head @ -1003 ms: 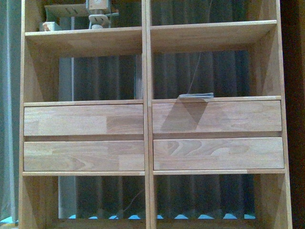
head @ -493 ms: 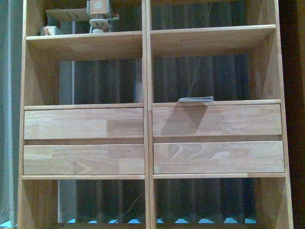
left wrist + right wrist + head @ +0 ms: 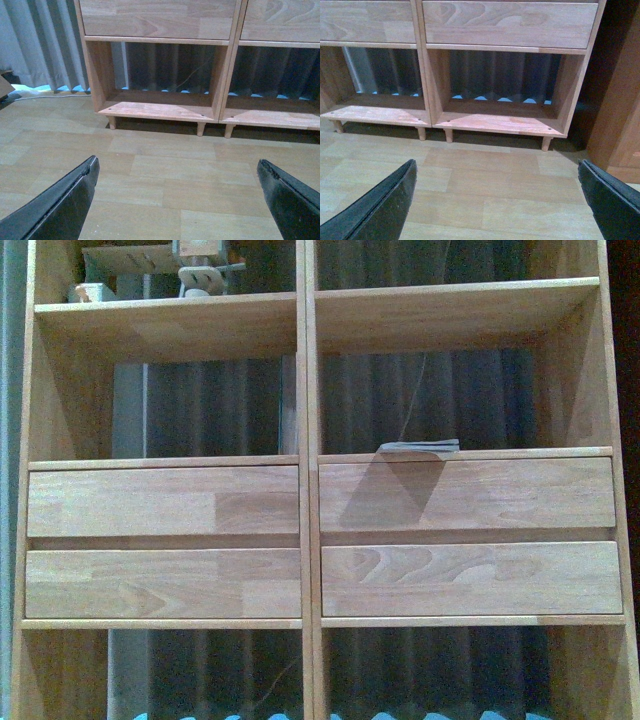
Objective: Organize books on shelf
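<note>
Front faces shelf (image 3: 307, 490) close; wrists look lower

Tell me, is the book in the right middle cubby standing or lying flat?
Lying flat: the book shows only as a thin grey sliver resting on the shelf board.

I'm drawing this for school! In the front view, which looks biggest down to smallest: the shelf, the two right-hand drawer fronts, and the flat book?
1. The shelf, filling the whole view.
2. The upper right drawer front and the lower right drawer front look alike, so I won't rank one over the other.
3. The flat book, seen only as a thin sliver.
</note>
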Action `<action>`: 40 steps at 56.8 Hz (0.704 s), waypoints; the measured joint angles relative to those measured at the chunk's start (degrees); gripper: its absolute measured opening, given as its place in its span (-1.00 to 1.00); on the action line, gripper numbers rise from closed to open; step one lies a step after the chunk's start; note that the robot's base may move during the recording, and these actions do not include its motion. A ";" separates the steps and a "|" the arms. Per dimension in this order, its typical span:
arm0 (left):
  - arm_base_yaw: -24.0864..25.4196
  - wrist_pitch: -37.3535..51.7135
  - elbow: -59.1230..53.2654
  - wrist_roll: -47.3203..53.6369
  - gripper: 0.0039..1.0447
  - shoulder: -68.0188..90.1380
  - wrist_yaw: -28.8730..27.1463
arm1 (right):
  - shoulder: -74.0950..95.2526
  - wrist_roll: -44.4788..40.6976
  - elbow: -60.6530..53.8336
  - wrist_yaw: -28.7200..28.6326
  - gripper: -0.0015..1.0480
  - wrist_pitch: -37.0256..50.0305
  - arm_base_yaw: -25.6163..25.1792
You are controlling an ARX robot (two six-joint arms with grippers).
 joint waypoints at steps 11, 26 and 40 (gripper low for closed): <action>0.00 0.00 0.00 -0.02 0.86 0.00 0.02 | 0.00 0.00 0.02 0.00 0.86 0.00 0.00; 0.00 0.00 0.00 -0.02 0.86 0.00 0.00 | -0.02 0.00 0.02 0.00 0.86 0.00 0.00; 0.00 0.00 0.00 -0.02 0.86 0.00 0.00 | 0.00 0.00 0.02 -0.02 0.86 0.00 0.00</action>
